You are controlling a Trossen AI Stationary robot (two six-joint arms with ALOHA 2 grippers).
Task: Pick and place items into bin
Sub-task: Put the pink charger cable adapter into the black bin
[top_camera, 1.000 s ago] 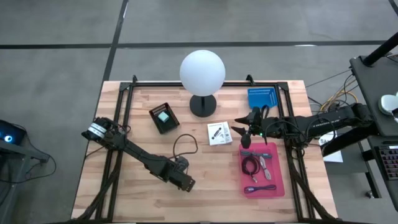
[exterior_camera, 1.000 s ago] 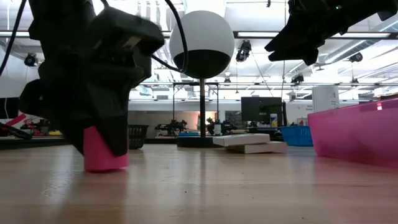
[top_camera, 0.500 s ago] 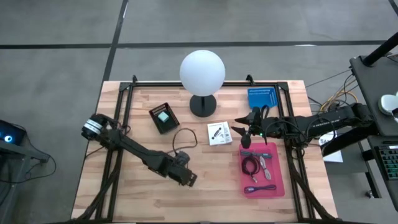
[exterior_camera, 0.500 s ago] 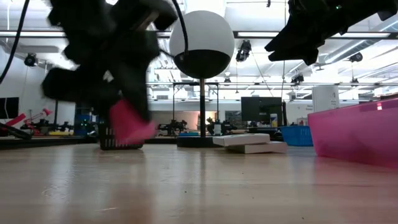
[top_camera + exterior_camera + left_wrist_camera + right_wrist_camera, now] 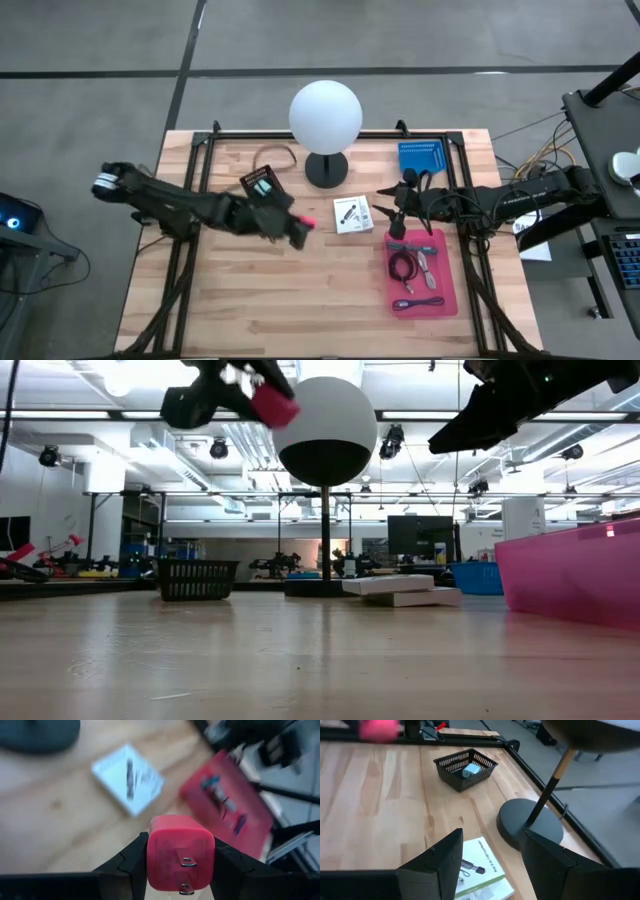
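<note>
My left gripper [image 5: 303, 226] is shut on a pink plug block [image 5: 181, 852] with two metal prongs, high above the table between the black basket [image 5: 264, 189] and the white printed card [image 5: 352, 214]. In the low view the block [image 5: 273, 405] shows up beside the lamp globe. The pink bin [image 5: 446, 252] lies at the table's right and holds a dark coiled cable [image 5: 403, 266], a silvery piece and a purple cord [image 5: 418, 302]. My right gripper [image 5: 393, 215] is open and hovers by the bin's far end, touching nothing; its fingers also show wide apart in its wrist view [image 5: 490, 845]. My left gripper pinches the pink block by its two opposite side faces [image 5: 150, 855], one finger on each. The fingers come from the table's left, slanting slightly down. The block is lifted clear of the table, with its pronged face [image 5: 184, 870] turned toward the wrist camera.
A white globe lamp [image 5: 325, 115] on a black base [image 5: 326, 168] stands at the far middle. A blue tray [image 5: 420, 157] sits at the far right. The black basket [image 5: 465, 767] holds a light blue thing. Bare wood lies across the near left half.
My left gripper, shut on the pink block, has risen from the table near its near edge and swung toward the far edge, to a spot high beside the basket. The block stood on the wood a second ago and now hangs clear. The right arm kept still.
</note>
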